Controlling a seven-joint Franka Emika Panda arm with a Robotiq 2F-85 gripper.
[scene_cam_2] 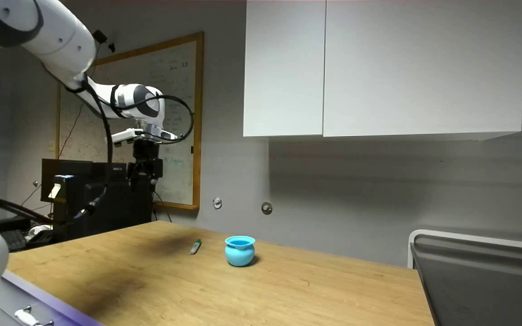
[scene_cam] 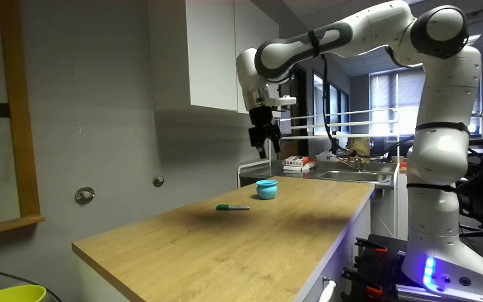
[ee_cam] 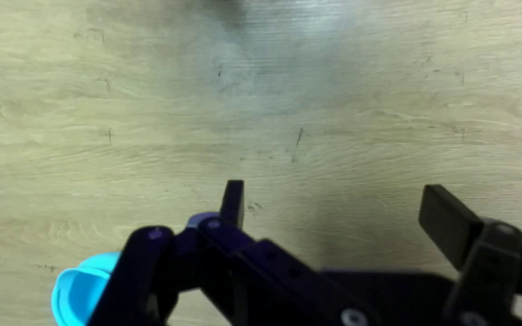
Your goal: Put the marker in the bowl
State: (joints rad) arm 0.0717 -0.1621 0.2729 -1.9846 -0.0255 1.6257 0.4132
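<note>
Green-capped marker [scene_cam: 233,207]: not gripped.
Your Robotiq gripper [ee_cam: 335,207] hangs with jaws apart, empty, presumably to straddle the marker lying near the upright turquoise bowl [scene_cam: 266,191].

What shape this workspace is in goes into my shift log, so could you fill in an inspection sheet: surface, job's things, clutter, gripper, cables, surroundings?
Surface: counter, wood-look; small dark marks and grain can be seen.
Job's things: marker lies flat on the counter, apart from the bowl, which stands upright.
Clutter: box near the sink.
Gripper: open, raised above the counter, holding nothing.
Cables: black cable hangs from the arm, not touching marker or bowl.
Surroundings: cabinets and whiteboard on the wall.
</note>
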